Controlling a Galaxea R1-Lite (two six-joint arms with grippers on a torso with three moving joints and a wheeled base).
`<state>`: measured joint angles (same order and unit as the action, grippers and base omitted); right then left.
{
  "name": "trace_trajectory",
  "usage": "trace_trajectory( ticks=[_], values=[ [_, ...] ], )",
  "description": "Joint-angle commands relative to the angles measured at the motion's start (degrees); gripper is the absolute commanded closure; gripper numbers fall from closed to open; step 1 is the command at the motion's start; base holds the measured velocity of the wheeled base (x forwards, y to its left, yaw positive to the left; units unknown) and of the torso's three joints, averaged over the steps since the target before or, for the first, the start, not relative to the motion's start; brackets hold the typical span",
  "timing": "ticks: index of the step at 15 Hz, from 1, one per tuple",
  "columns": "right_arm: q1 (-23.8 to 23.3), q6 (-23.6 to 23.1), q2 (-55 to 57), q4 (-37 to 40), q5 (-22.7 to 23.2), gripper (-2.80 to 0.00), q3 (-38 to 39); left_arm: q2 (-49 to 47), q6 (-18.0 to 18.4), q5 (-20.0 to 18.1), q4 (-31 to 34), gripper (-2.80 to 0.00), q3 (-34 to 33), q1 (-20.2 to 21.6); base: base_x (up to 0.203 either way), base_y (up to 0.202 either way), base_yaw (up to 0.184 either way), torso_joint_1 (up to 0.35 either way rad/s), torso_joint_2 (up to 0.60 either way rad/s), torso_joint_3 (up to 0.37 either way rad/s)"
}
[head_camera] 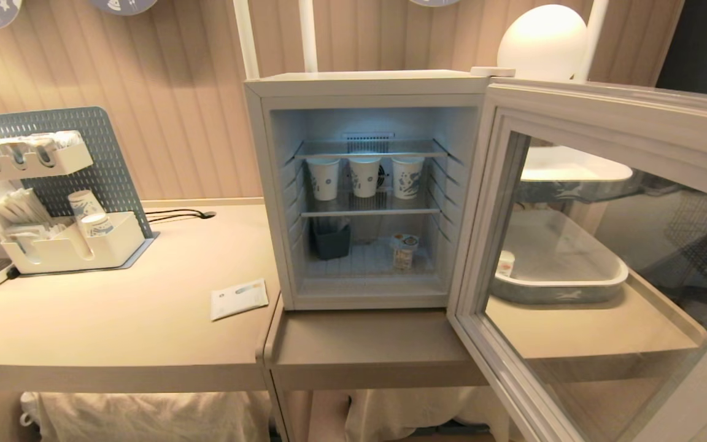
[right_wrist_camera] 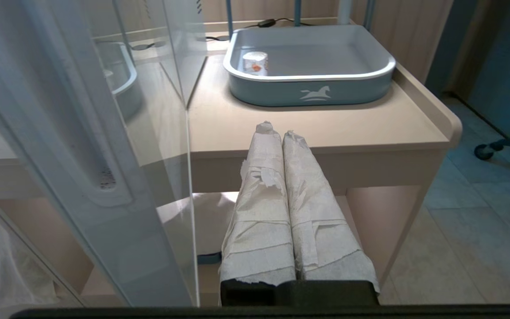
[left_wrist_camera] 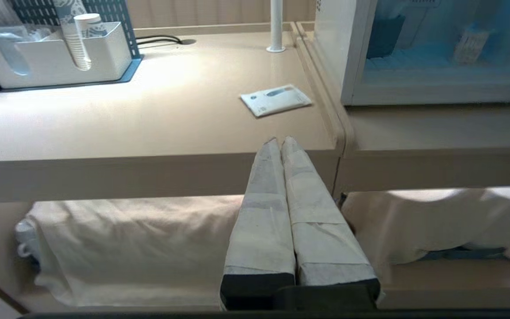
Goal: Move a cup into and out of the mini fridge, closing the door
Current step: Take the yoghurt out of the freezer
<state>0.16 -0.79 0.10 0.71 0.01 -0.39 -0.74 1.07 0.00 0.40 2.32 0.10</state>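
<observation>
Mini fridge (head_camera: 366,86): stood on the counter, interior lit, so its contents can be reached.
Door (head_camera: 605,245): swung fully open to the robot's right; not yet closed.
Cup (head_camera: 404,250): judged to be the small pot on the fridge floor beside a dark bin (head_camera: 331,239); its label is hard to make out.
Similar pot (right_wrist_camera: 255,62): set in the grey tray (right_wrist_camera: 308,79) beyond the door.
Left gripper (left_wrist_camera: 280,141): fingers pressed together, empty, held low before the counter edge.
Right gripper (right_wrist_camera: 275,129): fingers pressed together, empty, beside the door.
Hidden: both arms absent from the head view.
</observation>
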Motion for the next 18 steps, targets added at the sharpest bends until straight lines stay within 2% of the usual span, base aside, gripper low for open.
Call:
trace_trajectory(
  ticks=[1,5,9,13,18],
  values=[
    [0.02,0.00,0.08,0.08,0.07,0.00,-0.05,0.74,2.18,0.18,0.39,0.00,-2.32,-0.10,0.000,0.000,0.000,0.000,0.00,0.000],
    [0.02,0.00,0.08,0.17,-0.01,0.00,-0.14,0.74,2.17,0.18,0.21,0.00,-2.32,-0.10,-0.024,0.000,0.000,0.004,0.00,0.001],
    [0.02,0.09,0.08,0.17,-0.01,0.00,-0.14,0.74,1.60,0.09,0.21,0.00,-2.32,-0.10,-0.167,0.000,0.001,0.003,0.00,0.003],
    [0.02,0.09,0.08,0.17,-0.01,0.00,-0.05,0.74,1.23,0.09,-0.05,0.00,-2.40,-0.10,0.000,0.000,0.000,0.000,0.00,0.000],
    [0.02,0.09,0.08,0.17,-0.01,0.00,-0.05,0.74,1.04,0.09,-0.05,0.00,-2.38,-0.10,0.001,0.159,0.003,-0.001,0.00,0.002]
  ],
)
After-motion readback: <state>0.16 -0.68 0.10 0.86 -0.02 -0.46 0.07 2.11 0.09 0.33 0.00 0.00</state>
